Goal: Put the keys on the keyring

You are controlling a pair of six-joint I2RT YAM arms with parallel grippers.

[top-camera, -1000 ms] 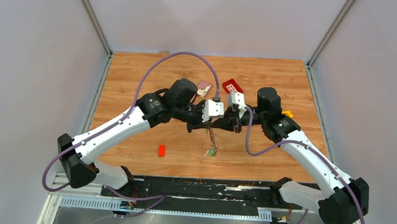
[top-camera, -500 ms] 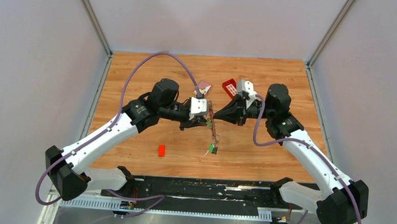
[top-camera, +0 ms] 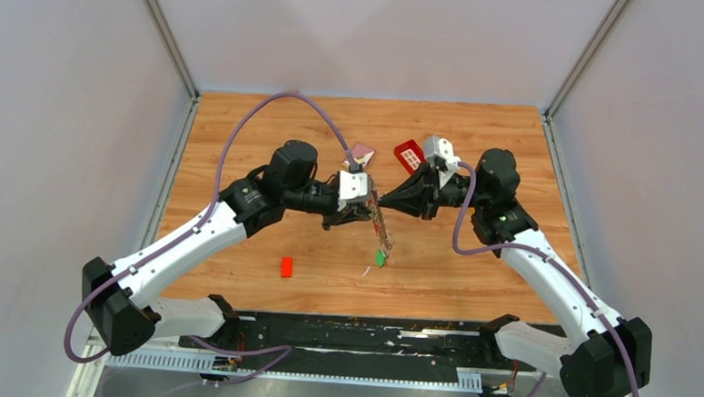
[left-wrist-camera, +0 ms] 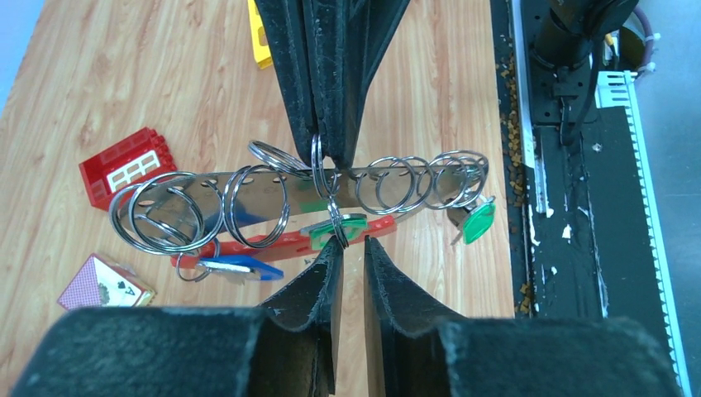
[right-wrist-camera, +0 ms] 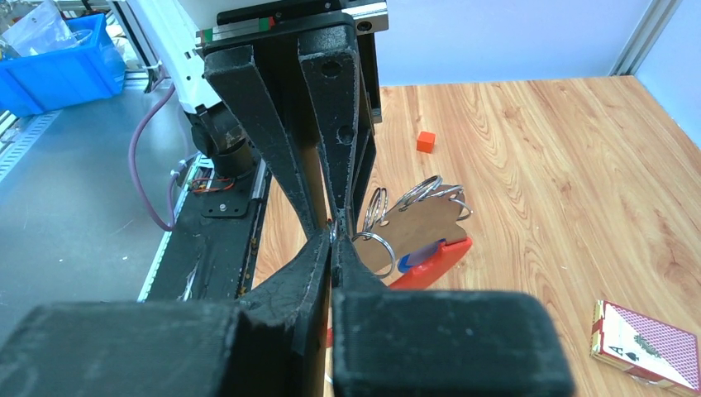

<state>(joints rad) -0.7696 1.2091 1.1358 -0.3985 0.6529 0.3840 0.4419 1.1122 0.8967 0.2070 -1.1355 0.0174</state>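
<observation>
right gripper clamped on one ring of keyring, strip hanging in air over table. left gripper jaws a sliver apart by a lower ring; pinching or not, can't tell. judgement: hold right rigid, let left pry the coil. unclear if blue key is threaded; top view too small

Keyring — green key at near end

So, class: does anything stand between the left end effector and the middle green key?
Nothing visible does. The left end effector sits right at the middle green key; the right end effector grips a ring of the keyring just beyond.
</observation>
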